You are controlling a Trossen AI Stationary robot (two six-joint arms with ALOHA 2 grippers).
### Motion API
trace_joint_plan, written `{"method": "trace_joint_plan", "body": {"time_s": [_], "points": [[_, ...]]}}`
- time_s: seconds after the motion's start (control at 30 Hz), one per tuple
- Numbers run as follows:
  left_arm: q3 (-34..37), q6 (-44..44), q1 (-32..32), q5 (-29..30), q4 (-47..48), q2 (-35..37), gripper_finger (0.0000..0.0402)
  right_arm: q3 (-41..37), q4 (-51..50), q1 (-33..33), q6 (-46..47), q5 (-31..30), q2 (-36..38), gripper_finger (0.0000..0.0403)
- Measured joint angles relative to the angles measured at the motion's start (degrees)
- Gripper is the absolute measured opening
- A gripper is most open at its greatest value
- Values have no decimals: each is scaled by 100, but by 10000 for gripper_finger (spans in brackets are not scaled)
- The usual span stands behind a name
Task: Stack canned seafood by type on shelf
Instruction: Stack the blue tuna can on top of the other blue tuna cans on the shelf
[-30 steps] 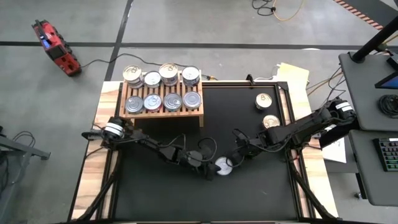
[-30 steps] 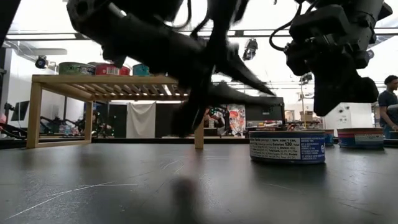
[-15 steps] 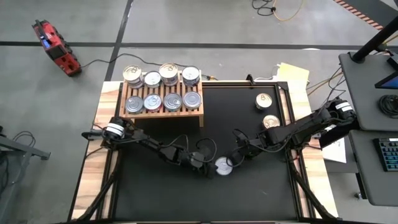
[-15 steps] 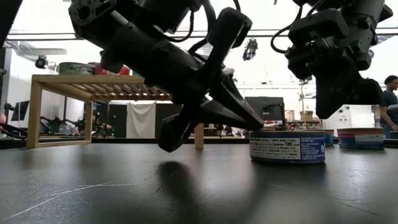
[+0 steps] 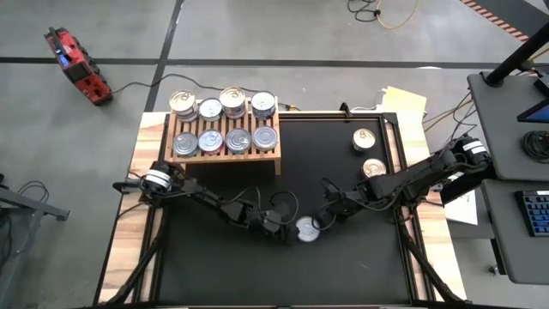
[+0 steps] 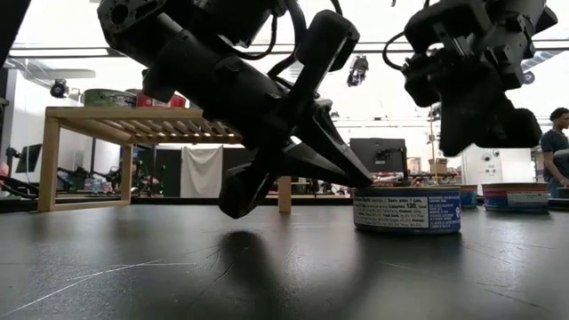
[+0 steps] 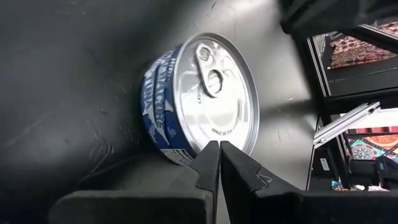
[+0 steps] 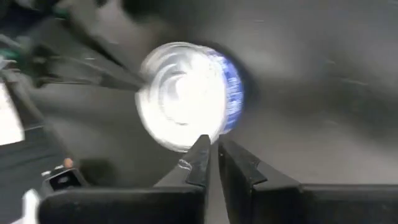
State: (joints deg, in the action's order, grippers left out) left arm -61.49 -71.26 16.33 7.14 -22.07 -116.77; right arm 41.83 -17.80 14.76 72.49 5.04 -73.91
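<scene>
A blue-labelled can [image 5: 307,228] with a silver pull-tab lid stands flat on the black mat near the table's front, also seen low down as the can [image 6: 407,210]. My left gripper [image 5: 292,233] is shut, and its tips are at the can's left side. My right gripper [image 5: 323,221] is shut and hangs just above the can's right side [image 6: 458,147] without touching it. The wooden shelf [image 5: 226,158] at the far left carries several cans standing on its slats, some stacked two high at the back. My left gripper has its shut fingertips [image 7: 219,147] against the lid's rim [image 7: 205,147] on the can's left side. The fingers slant down from the table's left [image 6: 360,180]. The can stands upright on the mat.
Two gold-lidded cans [image 5: 364,139] [image 5: 373,168] stand on the mat at the right edge. Bare black mat lies between the shelf and the right-hand cans. A person [image 6: 557,142] stands in the room beyond the table.
My left gripper has sunk toward the can and turned about its wrist, ending with its tips at the lid's rim. My right gripper has stayed over the can with a slight turn of its wrist.
</scene>
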Motion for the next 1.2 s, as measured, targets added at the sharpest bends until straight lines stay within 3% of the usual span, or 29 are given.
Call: {"method": "trace_joint_plan", "body": {"time_s": [0.13, 0.37, 0.53, 0.83, 1.2], "points": [[2, -2, 94, 99, 7, 2, 0, -82, 370, 0, 1, 44, 0, 73], [15, 0, 143, 138, 11, 2, 0, -199, 469, 0, -177, -107, 0, 200], [57, -3, 218, 254, 7, 7, 0, -532, 1124, 0, -131, -108, -9, 266], [101, -44, 252, 258, 90, -11, 0, -1142, 2655, 0, 96, -110, -9, 306], [101, -42, 252, 271, 51, -11, 0, -886, 2823, 173, -71, -119, -11, 337]]}}
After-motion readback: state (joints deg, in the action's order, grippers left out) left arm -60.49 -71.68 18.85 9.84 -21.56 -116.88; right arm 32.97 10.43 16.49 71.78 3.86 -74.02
